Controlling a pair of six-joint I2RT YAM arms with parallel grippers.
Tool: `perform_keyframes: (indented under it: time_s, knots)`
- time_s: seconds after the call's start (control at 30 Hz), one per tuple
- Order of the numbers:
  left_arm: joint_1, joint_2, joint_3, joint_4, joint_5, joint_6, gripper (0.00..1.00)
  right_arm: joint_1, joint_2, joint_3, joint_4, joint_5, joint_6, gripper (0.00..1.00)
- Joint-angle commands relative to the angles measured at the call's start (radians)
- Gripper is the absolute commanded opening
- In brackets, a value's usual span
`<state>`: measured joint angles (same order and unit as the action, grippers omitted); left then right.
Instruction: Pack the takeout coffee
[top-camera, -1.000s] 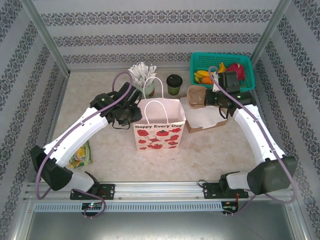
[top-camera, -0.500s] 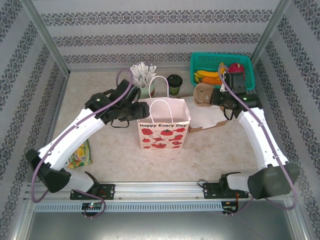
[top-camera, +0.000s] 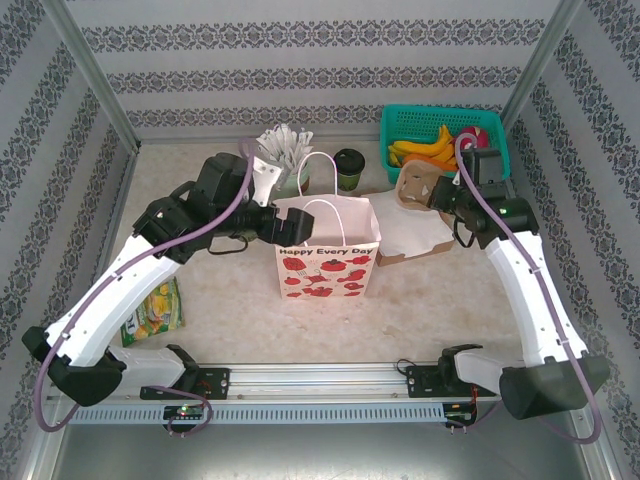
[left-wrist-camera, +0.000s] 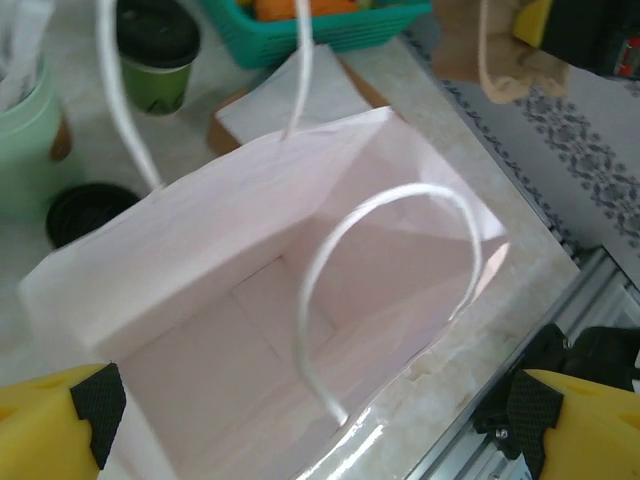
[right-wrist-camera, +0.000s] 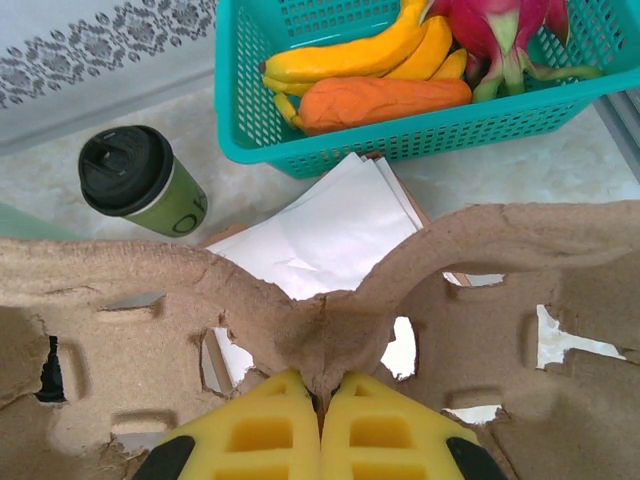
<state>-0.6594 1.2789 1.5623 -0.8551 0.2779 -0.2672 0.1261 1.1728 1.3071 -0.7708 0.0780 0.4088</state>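
Observation:
The takeout coffee (top-camera: 348, 168) stands at the back behind the white paper bag (top-camera: 325, 250); it is a green-banded cup with a black lid, also seen in the left wrist view (left-wrist-camera: 157, 55) and the right wrist view (right-wrist-camera: 140, 180). My left gripper (top-camera: 287, 225) hangs open over the bag's left rim, looking down into the bare bag (left-wrist-camera: 300, 330), fingers (left-wrist-camera: 50, 425) wide apart. My right gripper (right-wrist-camera: 320, 400) is shut on the middle ridge of a brown pulp cup carrier (top-camera: 413, 186), held above the white napkins, right of the coffee.
A teal basket (top-camera: 440, 140) of fruit sits at the back right. A mint-green cup of wrapped sticks (top-camera: 285, 158) stands left of the coffee, with a loose black lid (left-wrist-camera: 85, 210) beside it. White napkins (top-camera: 410, 235) lie on a brown board. A snack packet (top-camera: 155, 305) lies near left.
My left gripper has opened, let go of the bag's rim and drawn back up. My right gripper has carried the pulp carrier up and to the right.

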Motion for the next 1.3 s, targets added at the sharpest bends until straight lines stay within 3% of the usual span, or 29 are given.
perform_keyframes:
  time_s: [0.0, 0.23, 0.37, 0.57, 0.73, 0.83, 1.07, 1.13, 1.27]
  knots:
    - [-0.009, 0.054, 0.024, 0.097, 0.066, 0.191, 0.97, -0.004, -0.033, 0.000, -0.024, -0.012, 0.043, 0.00]
    - [-0.009, 0.155, 0.097, 0.072, 0.115, 0.315, 0.79, -0.003, -0.069, 0.004, -0.106, -0.037, 0.063, 0.00]
    - [-0.009, 0.152, 0.094, 0.084, 0.165, 0.354, 0.54, -0.001, -0.083, 0.029, -0.152, -0.062, 0.099, 0.00]
    - [-0.011, 0.109, 0.055, 0.104, 0.198, 0.445, 0.32, 0.019, -0.096, 0.099, -0.153, -0.302, 0.228, 0.00]
    - [-0.012, 0.076, 0.029, 0.125, 0.200, 0.508, 0.19, 0.034, -0.040, 0.256, -0.261, -0.369, 0.218, 0.00]
    - [-0.013, 0.067, 0.020, 0.140, 0.199, 0.519, 0.06, 0.047, -0.016, 0.302, -0.266, -0.437, 0.243, 0.00]
    - [-0.019, 0.074, 0.015, 0.129, 0.206, 0.561, 0.05, 0.119, 0.026, 0.329, -0.183, -0.593, 0.317, 0.00]
    - [-0.019, 0.068, 0.000, 0.141, 0.210, 0.586, 0.00, 0.143, 0.032, 0.337, -0.159, -0.603, 0.330, 0.00]
    - [-0.020, 0.054, -0.024, 0.176, 0.225, 0.623, 0.00, 0.175, 0.050, 0.388, -0.164, -0.616, 0.329, 0.00]
